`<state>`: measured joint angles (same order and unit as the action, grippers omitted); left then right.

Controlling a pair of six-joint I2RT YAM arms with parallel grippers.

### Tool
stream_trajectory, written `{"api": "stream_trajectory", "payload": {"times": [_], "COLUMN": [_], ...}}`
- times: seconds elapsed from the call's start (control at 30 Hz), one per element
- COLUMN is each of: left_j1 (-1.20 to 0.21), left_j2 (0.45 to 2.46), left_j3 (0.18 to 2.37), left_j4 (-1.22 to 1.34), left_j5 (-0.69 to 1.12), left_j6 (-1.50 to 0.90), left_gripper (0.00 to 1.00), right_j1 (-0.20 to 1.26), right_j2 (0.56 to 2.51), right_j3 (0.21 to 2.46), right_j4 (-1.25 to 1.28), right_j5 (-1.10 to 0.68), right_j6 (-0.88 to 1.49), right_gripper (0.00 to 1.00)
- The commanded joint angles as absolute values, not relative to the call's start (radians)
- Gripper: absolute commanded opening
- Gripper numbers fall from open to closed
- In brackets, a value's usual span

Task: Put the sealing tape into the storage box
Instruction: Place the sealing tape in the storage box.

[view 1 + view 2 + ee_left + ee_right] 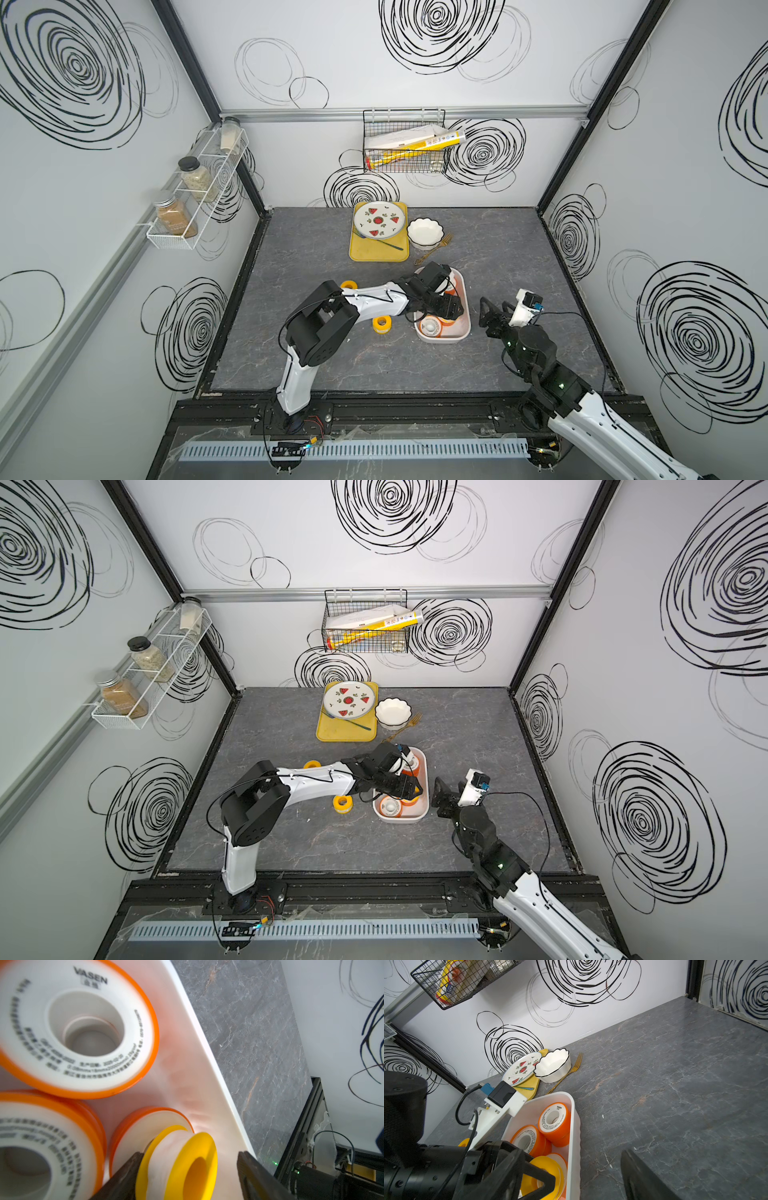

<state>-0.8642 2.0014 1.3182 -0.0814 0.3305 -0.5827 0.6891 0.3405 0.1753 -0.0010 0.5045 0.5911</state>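
Observation:
The storage box (442, 340) is a white tub at mid-table, holding several orange-flanged spools of sealing tape (79, 1026). My left gripper (189, 1159) hangs open over the box. A yellow-flanged spool (178, 1165) stands on edge between its fingers, against one finger and with a clear gap to the other. It leans on an orange spool (145, 1126). Two more yellow spools lie on the table left of the box, one (382, 324) in the open and one (349, 284) partly behind the left arm. My right gripper (495, 306) stands open and empty just right of the box.
At the back stand a yellow tray (376, 253) with a watermelon plate (379, 220), a white scalloped bowl (424, 232) and a gold fork (434, 249). A wire basket (405, 141) hangs on the back wall. A spice rack (195, 195) is fixed to the left wall.

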Motion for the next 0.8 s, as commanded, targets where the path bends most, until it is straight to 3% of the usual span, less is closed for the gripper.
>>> {"api": "stream_trajectory", "payload": {"times": [0.0,0.27,0.77], "left_j1": [-0.853,-0.853,-0.881], "left_j2": [1.957,1.959,1.905], "left_j3": [1.303,1.322,1.326], "left_j4": [-0.112,-0.130,-0.151], "left_j5": [0.296,0.290,0.282], "left_j6": [-0.562,-0.553,-0.564], "left_gripper": [0.80,0.87,0.87], "right_j1": [0.687,0.687,0.687], "right_j2": [0.344,0.345,0.344], "right_j3": [0.166,0.166,0.166], "right_j4": [-0.008,-0.008,-0.009], "right_j5": [0.511,0.511,0.511], "right_j6": [0.589,0.590,0.590], "right_gripper": [0.78,0.78,0.78]}}
